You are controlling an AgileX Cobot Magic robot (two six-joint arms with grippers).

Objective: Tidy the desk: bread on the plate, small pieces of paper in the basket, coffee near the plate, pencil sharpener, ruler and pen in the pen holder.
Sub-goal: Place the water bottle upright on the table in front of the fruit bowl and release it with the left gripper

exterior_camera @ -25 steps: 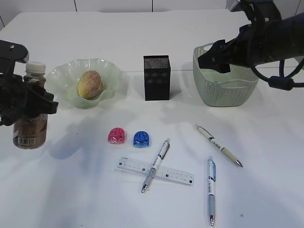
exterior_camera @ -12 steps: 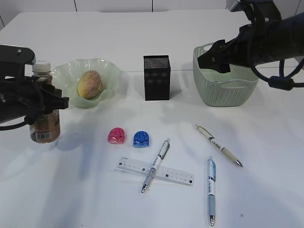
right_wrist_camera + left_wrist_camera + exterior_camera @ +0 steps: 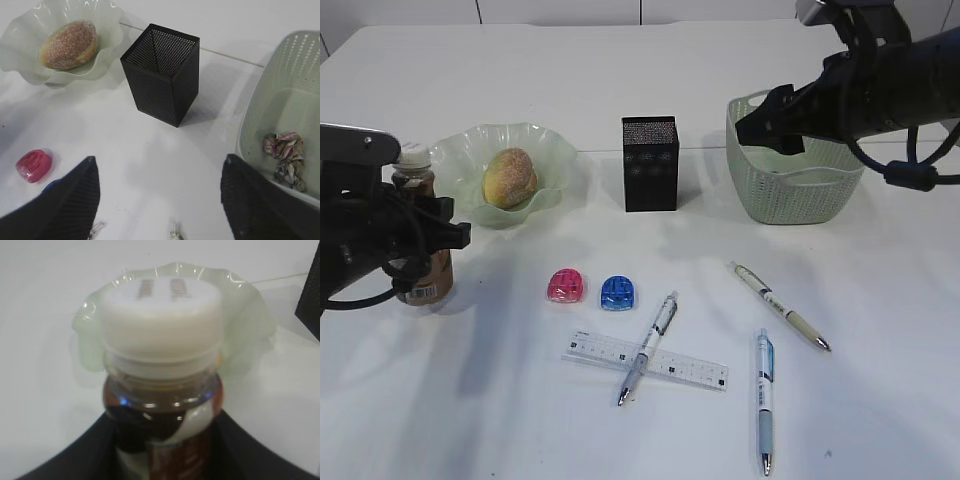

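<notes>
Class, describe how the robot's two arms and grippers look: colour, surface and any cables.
Both arms are black. The right gripper has broad black fingers with a fine ribbed texture. A black cable loops along the right arm. The left gripper is black too.

Left end effector (image 3: 415,245) grips low at left; right end effector (image 3: 157,197) hangs wide apart.

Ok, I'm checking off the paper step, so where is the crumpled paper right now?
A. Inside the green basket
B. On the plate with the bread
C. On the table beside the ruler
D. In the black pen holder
A: the right wrist view shows the crumpled paper lying on the floor of the green basket, while the pen holder looks empty and the plate holds only the bread.
</notes>
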